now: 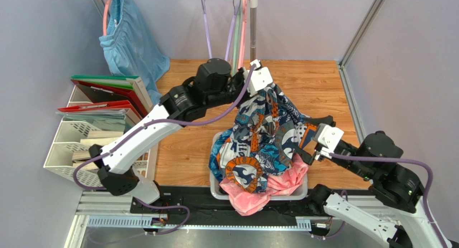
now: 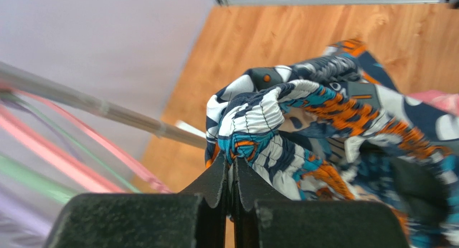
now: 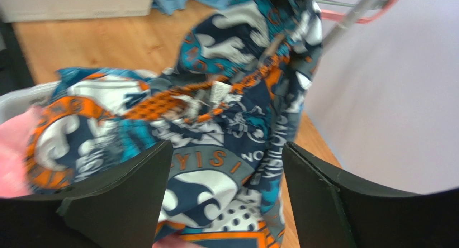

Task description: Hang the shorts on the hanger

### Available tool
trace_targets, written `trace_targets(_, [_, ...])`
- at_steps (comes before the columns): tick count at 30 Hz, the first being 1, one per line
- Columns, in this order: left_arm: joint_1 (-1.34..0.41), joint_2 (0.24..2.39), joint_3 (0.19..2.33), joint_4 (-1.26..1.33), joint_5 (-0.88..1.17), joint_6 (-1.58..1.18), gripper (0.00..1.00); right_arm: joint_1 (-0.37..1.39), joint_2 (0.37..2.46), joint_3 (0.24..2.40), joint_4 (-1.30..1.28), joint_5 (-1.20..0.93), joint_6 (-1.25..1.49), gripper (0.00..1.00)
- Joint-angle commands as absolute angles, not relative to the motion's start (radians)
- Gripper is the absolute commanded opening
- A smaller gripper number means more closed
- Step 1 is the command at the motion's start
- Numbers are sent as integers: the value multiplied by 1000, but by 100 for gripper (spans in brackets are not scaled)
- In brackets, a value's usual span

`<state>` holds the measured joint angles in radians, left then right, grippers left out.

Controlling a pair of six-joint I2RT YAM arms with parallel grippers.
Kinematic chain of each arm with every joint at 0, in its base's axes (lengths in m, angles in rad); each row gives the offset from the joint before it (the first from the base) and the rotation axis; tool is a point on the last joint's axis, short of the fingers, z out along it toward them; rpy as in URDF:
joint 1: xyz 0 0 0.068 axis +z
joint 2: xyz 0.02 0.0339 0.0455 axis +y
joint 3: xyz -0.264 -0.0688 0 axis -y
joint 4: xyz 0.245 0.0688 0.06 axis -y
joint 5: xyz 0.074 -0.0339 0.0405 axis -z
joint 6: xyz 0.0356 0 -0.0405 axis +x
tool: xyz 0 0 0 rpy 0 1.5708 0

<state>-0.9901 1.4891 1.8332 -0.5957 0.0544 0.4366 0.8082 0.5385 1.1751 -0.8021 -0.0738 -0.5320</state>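
The shorts [image 1: 264, 135] hang over the bin [image 1: 214, 188], waistband pinched in my tightly closed left claw [image 2: 231, 175]; my right claw [image 3: 226, 156] gapes beside them, empty. On one thin pinch, the cloth may slip before reaching the hanger [image 1: 206, 30].

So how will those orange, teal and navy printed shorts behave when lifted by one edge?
Probably very floppy: the orange, teal and navy printed shorts drape in folds from the left hand down into the grey tub. Likely light, since a thin pinch of fabric holds them up.
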Motion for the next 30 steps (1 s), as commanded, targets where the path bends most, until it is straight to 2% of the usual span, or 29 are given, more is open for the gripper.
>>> trace_targets(1, [-966, 1574, 1899, -750, 43, 123, 0, 804, 574, 1247, -1092, -270, -551, 76])
trace_targets(4, [-950, 1611, 1928, -779, 44, 52, 0, 805, 629, 1241, -1155, -345, -522, 72])
trace_targets(10, [-927, 1638, 1944, -781, 38, 6, 0, 822, 660, 1115, -1036, -385, -385, 73])
trace_targets(15, [-920, 1644, 1930, -776, 49, -54, 0, 951, 725, 1054, -876, -264, -371, 75])
trace_targets(16, [-916, 1641, 1922, -772, 57, -61, 0, 1022, 757, 1049, -868, -235, -370, 76])
trace_targets(20, [-900, 1634, 1896, -756, 87, -75, 0, 1211, 805, 979, -802, 19, -382, 80])
trace_targets(25, [-894, 1628, 1890, -753, 113, -77, 0, 1301, 859, 861, -730, 152, -416, 87])
trace_targets(28, [-891, 1614, 1881, -753, 121, -78, 0, 1327, 861, 810, -689, 238, -466, 85])
trace_targets(29, [-890, 1611, 1878, -756, 123, -77, 0, 1327, 862, 798, -680, 279, -472, 82])
trace_targets(30, [-888, 1603, 1875, -759, 130, -77, 0, 1327, 862, 789, -680, 300, -486, 74])
